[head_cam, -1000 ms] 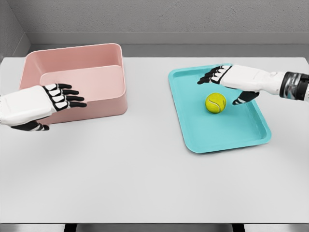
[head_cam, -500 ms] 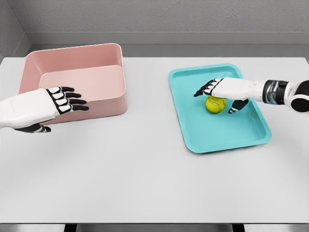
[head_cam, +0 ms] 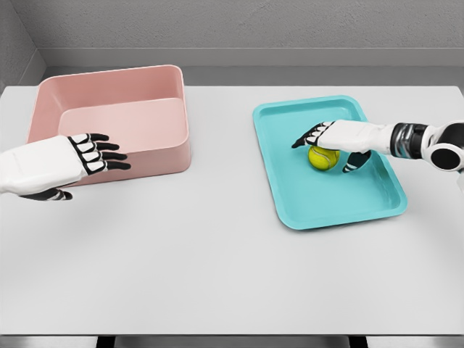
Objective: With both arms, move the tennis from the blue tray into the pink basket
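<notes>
- The tennis ball (head_cam: 323, 157) sits in the blue tray (head_cam: 290, 196), under the right hand (head_cam: 339, 138), whose uncurled fingers (head_cam: 308, 137) drape its top, thumb beside it, not yet clasped.
- Likely light, springy and fuzzy; it looks apt to roll, so take it across its widest part.
- The left hand (head_cam: 54, 163) hovers, fingers spread, before the pink basket (head_cam: 109, 101).

Tennis ball (head_cam: 322, 157) seen yellow-green, seam pattern hard to make out. Tray (head_cam: 330, 203) coloured turquoise-blue; basket (head_cam: 116, 119) pink; table (head_cam: 217, 261) pale grey; hands white, black-jointed.
</notes>
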You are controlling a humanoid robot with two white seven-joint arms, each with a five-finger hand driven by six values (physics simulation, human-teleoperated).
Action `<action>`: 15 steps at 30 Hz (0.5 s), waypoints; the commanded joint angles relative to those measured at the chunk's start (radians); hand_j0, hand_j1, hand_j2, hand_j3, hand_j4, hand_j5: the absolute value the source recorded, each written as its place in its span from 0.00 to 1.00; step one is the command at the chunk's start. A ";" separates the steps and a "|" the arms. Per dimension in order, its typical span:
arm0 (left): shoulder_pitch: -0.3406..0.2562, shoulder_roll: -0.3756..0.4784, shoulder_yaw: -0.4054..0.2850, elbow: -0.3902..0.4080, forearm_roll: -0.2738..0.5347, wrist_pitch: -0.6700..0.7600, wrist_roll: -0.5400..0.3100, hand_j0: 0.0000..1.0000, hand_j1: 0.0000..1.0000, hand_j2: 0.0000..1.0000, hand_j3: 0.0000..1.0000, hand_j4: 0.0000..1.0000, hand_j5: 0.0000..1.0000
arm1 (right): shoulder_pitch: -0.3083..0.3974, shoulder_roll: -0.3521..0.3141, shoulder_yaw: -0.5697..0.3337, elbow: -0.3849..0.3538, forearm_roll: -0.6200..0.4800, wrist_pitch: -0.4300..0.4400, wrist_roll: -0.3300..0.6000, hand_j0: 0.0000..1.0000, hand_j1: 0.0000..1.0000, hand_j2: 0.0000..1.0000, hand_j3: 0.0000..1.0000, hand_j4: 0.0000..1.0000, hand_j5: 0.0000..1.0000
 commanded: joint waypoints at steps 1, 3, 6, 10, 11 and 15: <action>-0.002 0.002 -0.005 0.003 0.003 0.001 0.000 1.00 1.00 1.00 1.00 1.00 1.00 | 0.000 0.004 -0.001 0.007 -0.005 0.002 -0.001 0.99 0.99 0.99 0.99 0.99 0.99; -0.002 0.002 -0.008 0.005 0.001 0.001 0.000 1.00 1.00 1.00 1.00 1.00 1.00 | 0.000 0.004 -0.001 0.007 -0.003 0.002 0.001 0.97 0.97 0.97 0.97 0.97 0.97; -0.002 0.003 -0.030 0.009 -0.009 0.001 -0.010 1.00 1.00 1.00 1.00 1.00 1.00 | 0.000 0.004 -0.001 0.005 0.004 0.002 0.001 0.91 0.91 0.91 0.91 0.91 0.91; -0.002 0.023 -0.054 0.009 -0.051 0.001 -0.027 1.00 1.00 1.00 1.00 1.00 1.00 | 0.003 0.004 -0.001 -0.001 0.012 0.002 -0.001 0.90 0.90 0.90 0.90 0.90 0.90; -0.002 0.035 -0.062 0.009 -0.054 0.001 -0.027 1.00 1.00 1.00 1.00 1.00 1.00 | 0.003 0.004 -0.001 -0.002 0.012 0.002 0.001 0.88 0.88 0.88 0.88 0.88 0.88; -0.002 0.061 -0.065 0.008 -0.052 0.001 -0.027 1.00 1.00 1.00 1.00 1.00 1.00 | 0.005 0.004 -0.001 -0.006 0.013 0.002 0.001 0.84 0.84 0.84 0.84 0.84 0.84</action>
